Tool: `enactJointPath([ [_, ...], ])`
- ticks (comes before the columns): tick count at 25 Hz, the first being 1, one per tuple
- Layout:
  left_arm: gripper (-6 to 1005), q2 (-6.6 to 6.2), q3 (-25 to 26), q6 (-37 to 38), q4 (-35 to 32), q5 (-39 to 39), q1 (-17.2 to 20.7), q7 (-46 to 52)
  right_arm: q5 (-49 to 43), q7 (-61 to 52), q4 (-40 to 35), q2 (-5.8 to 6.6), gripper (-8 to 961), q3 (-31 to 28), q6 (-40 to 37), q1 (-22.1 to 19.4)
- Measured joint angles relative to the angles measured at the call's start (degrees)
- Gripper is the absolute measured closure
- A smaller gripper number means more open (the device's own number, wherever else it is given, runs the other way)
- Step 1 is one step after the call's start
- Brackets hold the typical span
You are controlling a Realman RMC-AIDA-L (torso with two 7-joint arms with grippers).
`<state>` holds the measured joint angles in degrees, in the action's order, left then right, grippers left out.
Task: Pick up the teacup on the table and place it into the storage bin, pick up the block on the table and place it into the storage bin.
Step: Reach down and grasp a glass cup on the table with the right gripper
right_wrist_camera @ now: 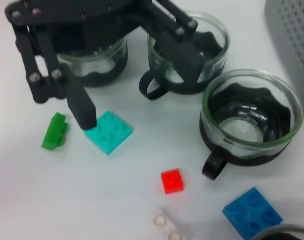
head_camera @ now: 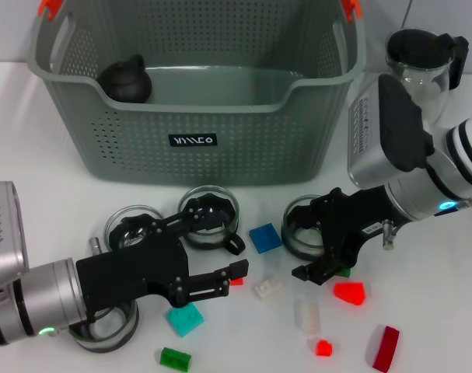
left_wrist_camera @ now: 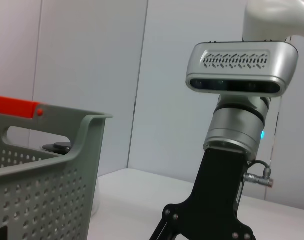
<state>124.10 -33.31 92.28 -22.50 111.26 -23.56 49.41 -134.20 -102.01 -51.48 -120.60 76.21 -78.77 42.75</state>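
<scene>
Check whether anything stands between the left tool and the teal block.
Nothing visible does. The left tool is open, and one finger's tip hangs well above the table, no other thing between it and the teal block. Its other finger reaches over a glass teacup. The right tool is apart, by another teacup.

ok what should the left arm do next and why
Probably slide the left end effector toward the teacup and lower: it's open, one finger over its rim, the other well above the table. Right end effector hovers over another cup.
</scene>
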Motion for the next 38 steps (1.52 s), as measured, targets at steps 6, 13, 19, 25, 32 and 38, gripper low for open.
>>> enactJointPath([
  [6,217,0.08,0.00,0.00,0.00,0.01,0.17,-0.02,-0.04,-0.09,0.16,0.01,179,1.44,0.96,-0.48],
  [13,219,0.09,0.00,-0.20,0.24,0.01,0.19,-0.02,-0.33,-0.12,0.90,0.10,186,1.52,1.35,-0.53],
  [19,220,0.09,-0.01,-0.31,0.26,0.01,0.25,-0.02,-0.36,-0.12,1.53,0.10,191,1.56,2.82,-0.59],
  [25,222,0.09,-0.01,-0.33,0.27,0.01,0.27,-0.02,-0.36,-0.12,1.64,0.10,196,1.59,3.53,-0.60],
  [32,224,0.09,-0.01,-0.34,0.27,0.01,0.27,-0.02,-0.36,-0.12,1.63,0.03,365,4.09,3.96,-0.64],
  [38,225,0.09,-0.01,-0.47,0.27,0.01,0.27,-0.02,-0.36,-0.21,1.17,0.01,711,4.63,4.15,-0.65],
])
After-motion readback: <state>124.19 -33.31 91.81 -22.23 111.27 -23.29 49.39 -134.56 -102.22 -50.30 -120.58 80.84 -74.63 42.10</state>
